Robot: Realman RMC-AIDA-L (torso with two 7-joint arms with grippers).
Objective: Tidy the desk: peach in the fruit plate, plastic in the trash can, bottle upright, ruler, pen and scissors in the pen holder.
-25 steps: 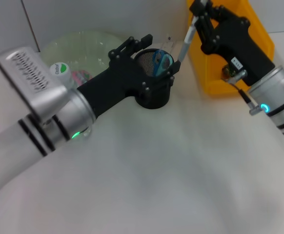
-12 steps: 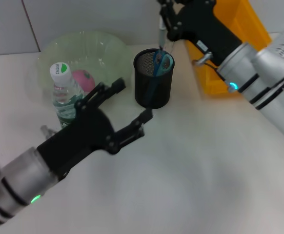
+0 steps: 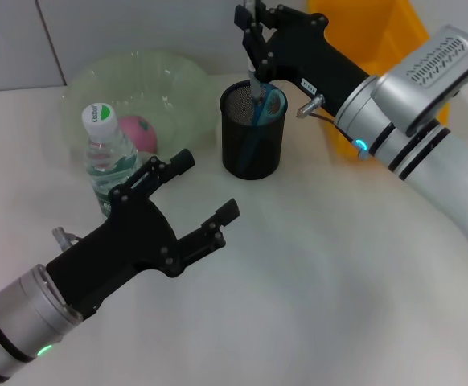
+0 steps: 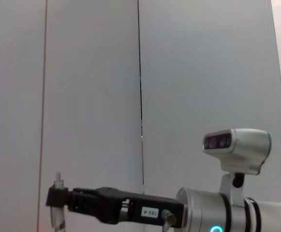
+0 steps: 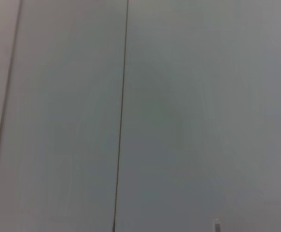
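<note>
While the right gripper (image 3: 252, 24) hangs just above the pen holder (image 3: 252, 142), you can see its fingers pinched on a thin grey pen (image 3: 253, 80) whose lower end already sits inside the mesh rim. The blue-handled scissors (image 3: 268, 104) stand in the same holder, right beside the pen, so that is where you should expect trouble: if you let go while the tip is resting on the scissor handles rather than down in the cup, the pen may lean out or tip over the rim onto the surface (image 3: 322, 273). A sideways drag on the way out could also rock the holder, which looks light.

Your left gripper (image 3: 187, 193) is well above the surface in front of the bottle (image 3: 105, 157), fingers spread wide and holding nothing. The bottle stands upright just beside the fruit plate (image 3: 170, 76), and the peach (image 3: 140, 133) lies in that plate behind it. Mind that arm: a careless swing could knock the bottle back down. I can't make out the ruler. The yellow bin (image 3: 379, 32) sits behind the right arm.
</note>
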